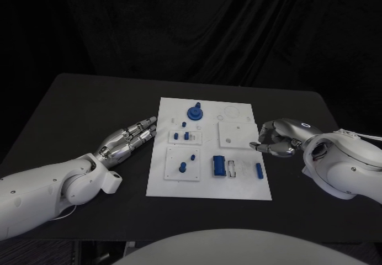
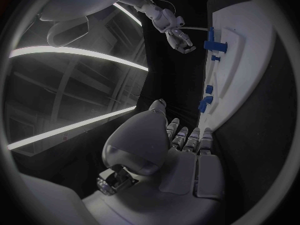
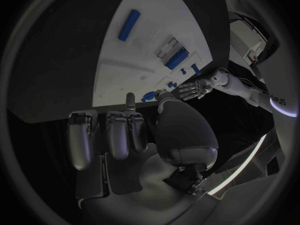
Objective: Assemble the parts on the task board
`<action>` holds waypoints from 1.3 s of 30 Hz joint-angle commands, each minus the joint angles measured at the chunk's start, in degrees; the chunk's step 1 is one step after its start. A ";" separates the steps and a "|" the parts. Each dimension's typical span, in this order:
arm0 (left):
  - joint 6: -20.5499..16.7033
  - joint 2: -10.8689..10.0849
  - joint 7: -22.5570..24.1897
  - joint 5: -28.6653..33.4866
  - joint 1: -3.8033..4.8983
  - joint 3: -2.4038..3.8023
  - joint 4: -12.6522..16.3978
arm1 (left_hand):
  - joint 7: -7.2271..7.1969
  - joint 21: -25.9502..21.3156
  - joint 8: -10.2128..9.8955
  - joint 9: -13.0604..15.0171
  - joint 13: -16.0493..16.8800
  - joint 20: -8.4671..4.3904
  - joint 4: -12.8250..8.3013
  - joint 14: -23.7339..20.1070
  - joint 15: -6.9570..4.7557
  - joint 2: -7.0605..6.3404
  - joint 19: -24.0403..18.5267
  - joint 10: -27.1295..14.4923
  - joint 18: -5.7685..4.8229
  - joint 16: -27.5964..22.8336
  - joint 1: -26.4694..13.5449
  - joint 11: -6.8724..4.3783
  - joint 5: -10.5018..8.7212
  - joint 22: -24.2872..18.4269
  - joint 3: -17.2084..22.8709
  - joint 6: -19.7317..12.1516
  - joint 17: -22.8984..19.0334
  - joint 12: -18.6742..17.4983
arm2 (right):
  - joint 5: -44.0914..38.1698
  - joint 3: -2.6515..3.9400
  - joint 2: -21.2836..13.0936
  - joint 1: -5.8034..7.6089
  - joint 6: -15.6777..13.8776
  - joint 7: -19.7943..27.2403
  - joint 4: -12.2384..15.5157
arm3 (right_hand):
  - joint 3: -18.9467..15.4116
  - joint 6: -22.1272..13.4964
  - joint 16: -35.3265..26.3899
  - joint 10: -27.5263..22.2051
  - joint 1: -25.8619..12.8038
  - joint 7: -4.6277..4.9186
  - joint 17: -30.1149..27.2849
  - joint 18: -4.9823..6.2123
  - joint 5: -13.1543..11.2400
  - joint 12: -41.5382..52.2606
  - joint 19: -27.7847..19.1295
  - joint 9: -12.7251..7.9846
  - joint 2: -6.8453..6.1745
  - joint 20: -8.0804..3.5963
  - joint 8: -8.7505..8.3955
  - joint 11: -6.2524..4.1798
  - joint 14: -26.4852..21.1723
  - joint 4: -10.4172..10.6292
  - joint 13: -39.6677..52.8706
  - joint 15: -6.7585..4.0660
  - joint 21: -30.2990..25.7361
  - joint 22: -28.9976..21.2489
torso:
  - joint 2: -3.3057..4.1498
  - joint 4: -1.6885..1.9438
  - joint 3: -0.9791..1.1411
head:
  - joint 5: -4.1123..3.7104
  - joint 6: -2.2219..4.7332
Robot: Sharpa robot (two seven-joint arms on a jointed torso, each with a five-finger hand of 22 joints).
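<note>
The white task board [image 1: 208, 187] lies in the middle of the table. On it are a blue round knob [image 1: 195, 113], small blue pegs [image 1: 181, 136] on a raised plate, two more pegs [image 1: 187, 163], a blue block [image 1: 218, 165] and a blue bar [image 1: 259, 170]. My left hand [image 1: 127, 141] hovers over the table left of the board, fingers stretched out, tips close to the board's edge, holding nothing. My right hand [image 1: 277, 141] hovers at the board's right edge beside a square raised plate [image 1: 235, 134], fingers loosely bent, with nothing in them [image 3: 125, 135].
The black table [image 1: 88, 110] has free room on both sides of the board. The right wrist view shows the bar [image 3: 130, 24], the block [image 3: 176, 58] and my left hand [image 3: 195, 88] across the board. The left wrist view shows the knob [image 2: 214, 45] standing up from the board [image 2: 250, 60].
</note>
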 commanded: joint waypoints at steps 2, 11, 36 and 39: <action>0.02 -0.08 5.26 0.21 -0.13 -0.03 0.33 | 0.14 -0.15 0.24 0.08 0.00 0.47 0.19 -0.12 0.28 0.05 -0.08 0.17 0.56 -0.38 -0.44 0.26 -0.02 -0.03 0.07 0.16 -0.06 -0.21 | 2.99 -0.04 0.01 -0.78 5.60 -5.57 -0.28 | 0.01 0.77 0.16 6.03 0.09 -0.18 15.06 -0.86 0.68 0.14 6.04 1.80 0.12 -0.33 0.73 -0.65 5.94 -0.10 15.09 -0.60 0.15 15.10 | -0.04 -0.04 0.02 | -0.65 0.00; 0.12 0.05 5.15 0.21 -0.13 -0.03 0.26 | 0.14 -0.15 0.25 0.08 0.01 0.47 0.18 -0.12 0.26 0.02 -0.08 0.19 0.58 -0.38 -0.43 0.26 0.03 -0.04 0.07 0.18 -0.06 -0.20 | -0.21 -0.05 0.75 -2.56 6.24 -6.47 -0.42 | 0.72 0.78 0.16 6.03 2.10 -0.26 15.06 -0.86 1.97 0.14 6.04 3.36 -0.19 -0.35 0.47 -0.58 5.94 -0.39 15.09 -0.61 0.15 15.10 | -0.05 -0.04 0.03 | -1.78 0.00; 0.31 0.09 4.92 0.21 -0.13 -0.03 0.12 | 0.10 -0.17 0.25 0.08 0.01 0.56 0.00 -0.12 0.30 -0.03 -0.10 0.21 0.64 -0.38 -0.24 0.46 0.29 -0.06 0.20 0.17 -0.06 -0.20 | -2.62 -0.05 2.63 -6.36 7.53 -6.75 -1.33 | 1.64 0.32 0.16 6.03 5.12 0.40 15.06 -0.86 2.11 0.14 6.04 4.41 -0.63 0.03 -2.79 -0.14 5.94 -0.27 15.09 -0.20 0.15 15.10 | -0.08 -0.03 0.04 | -2.80 0.00; 0.37 0.13 4.90 0.21 -0.13 -0.03 0.06 | 0.06 -0.16 0.25 0.08 0.01 0.58 -0.04 -0.12 0.32 -0.03 -0.09 0.21 0.65 -0.38 -0.21 0.56 0.30 -0.05 0.23 0.16 -0.06 -0.20 | -2.91 -0.05 2.90 -6.64 7.69 -6.83 -1.53 | 1.94 0.46 0.15 6.03 5.58 0.54 15.04 -0.83 3.50 0.14 5.98 4.26 -0.62 0.14 -3.96 -0.01 5.94 -0.28 15.09 -0.10 0.05 15.06 | -0.08 -0.03 0.04 | -2.75 0.00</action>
